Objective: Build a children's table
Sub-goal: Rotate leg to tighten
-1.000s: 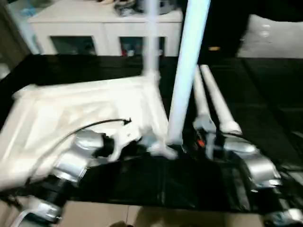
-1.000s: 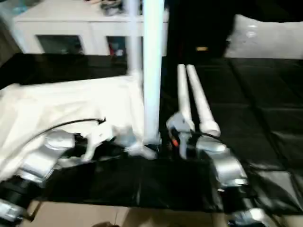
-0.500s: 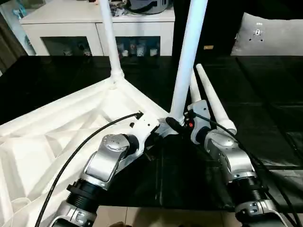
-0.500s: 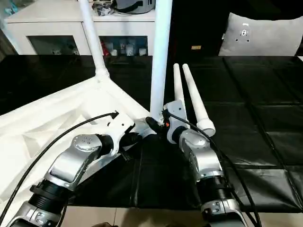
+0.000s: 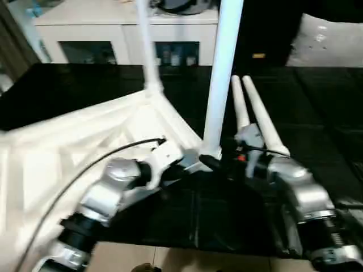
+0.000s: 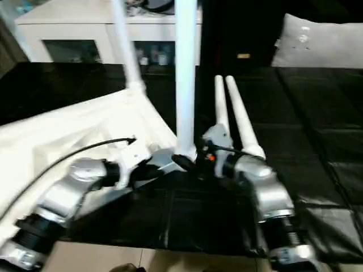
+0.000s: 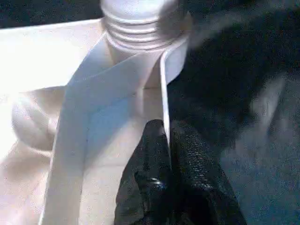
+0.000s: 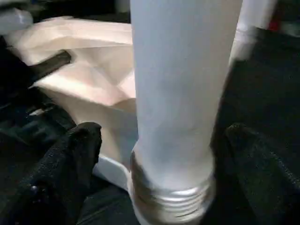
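Observation:
The children's table top (image 5: 68, 141) lies upside down, ribbed side up, on the black work table. One white leg (image 5: 146, 45) stands in its far corner socket. Another leg (image 5: 223, 73) stands in the near corner socket, its threaded end (image 8: 171, 197) showing at the base. Two loose legs (image 5: 252, 113) lie side by side just right of it. My left gripper (image 7: 166, 140) is shut on the top's thin rim (image 7: 164, 84) beside the near socket. My right gripper (image 8: 163, 133) is open, one finger (image 8: 70, 164) on each side of the upright leg's base with a gap to it.
A white cabinet (image 5: 125, 25) stands beyond the black work table (image 5: 68, 85), and a white cushion (image 5: 332, 39) lies at the back right. A black cable (image 5: 96, 164) arcs over my left forearm. The work table's front edge (image 5: 187, 246) runs just below my arms.
The camera has shifted and tilted. My right gripper's fingers have spread wider around the near upright leg's base. My left gripper stays shut on the rim.

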